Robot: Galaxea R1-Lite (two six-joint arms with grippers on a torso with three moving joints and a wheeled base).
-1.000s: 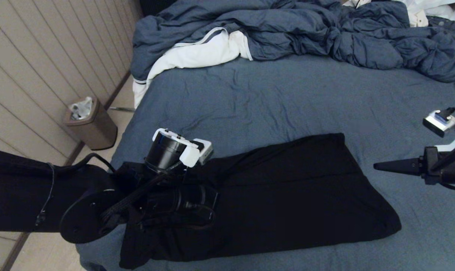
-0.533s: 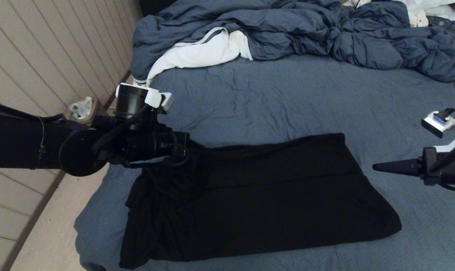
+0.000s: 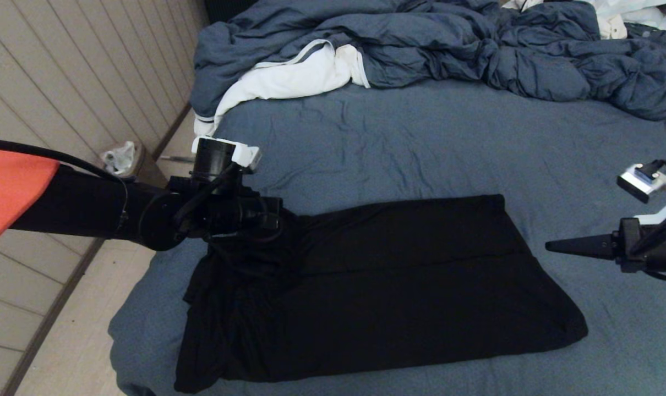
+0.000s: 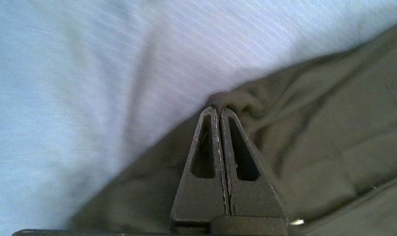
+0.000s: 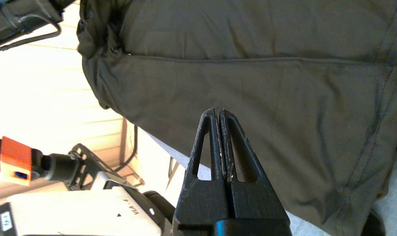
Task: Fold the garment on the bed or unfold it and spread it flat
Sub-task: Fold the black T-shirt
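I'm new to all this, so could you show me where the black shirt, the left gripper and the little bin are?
black shirt (image 3: 410, 286), head view, middle of the cloth.
left gripper (image 4: 219, 109), left wrist view, at its tips, shut on the shirt's edge.
bin (image 3: 125, 159), head view, its top.

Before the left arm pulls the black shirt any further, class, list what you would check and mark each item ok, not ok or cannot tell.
1. Left gripper shut on the garment at its far-left edge: ok.
2. Right gripper shut, holding nothing, off the garment's right side: ok.
3. Garment lying flat: not ok, its left end is bunched.
4. Bare bed beyond the garment to spread into: ok.
5. Printed side up: cannot tell.
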